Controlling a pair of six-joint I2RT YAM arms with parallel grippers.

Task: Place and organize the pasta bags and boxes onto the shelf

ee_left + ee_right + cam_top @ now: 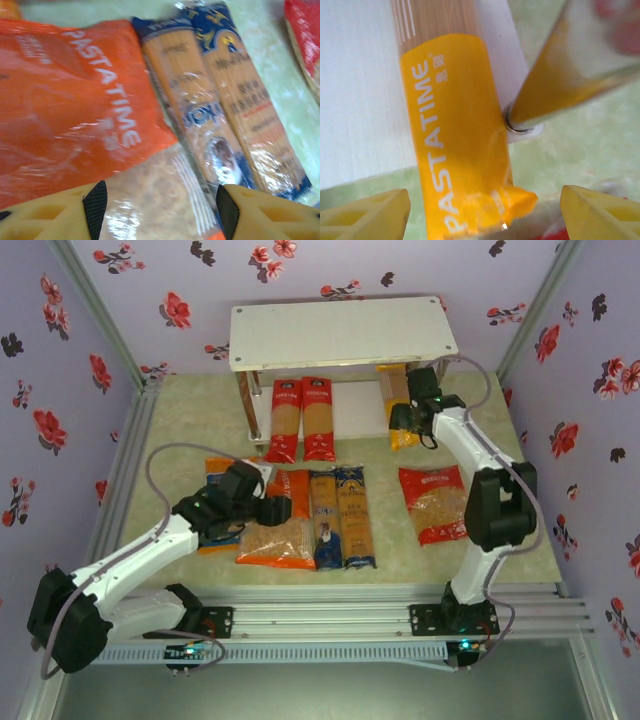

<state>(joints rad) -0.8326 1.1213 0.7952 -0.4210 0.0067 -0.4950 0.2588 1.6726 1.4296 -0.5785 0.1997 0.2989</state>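
- Two hands at work in the top view. Right hand [415, 408] at the right end of the shelf [340, 332], over the yellow-orange pack [398, 430] on the lower board. Left hand [265, 510] low over the orange bag [280, 538] on the bench [520, 540].
- Two red packs [283, 420] already under the top board. Tan-and-blue pack [325, 515], dark blue pack [354, 515] and red bag [435, 502] waiting on the bench.
- Possible trouble: right arm close to the front leg of the shelf, so a careless retreat likely to bump it and shift the packs.
- Left wrist view: left hand [161, 210] released, fingers spread above the clear window of the orange bag [75, 110].
- Slippery film and loose pasta inside, so a shallow pinch likely to slide off. Tan-and-blue pack [195, 100] just beside, easy to catch by mistake. From above, orange bag partly hidden under the arm.
- Right wrist view: right hand [485, 215] released, fingers wide on both sides of the yellow-orange pack [450, 130], no contact.
- Near end of the pack past the edge of the board, just beside the metal leg [555, 75]. Perhaps able to slip down. Overhang hard to judge from above.
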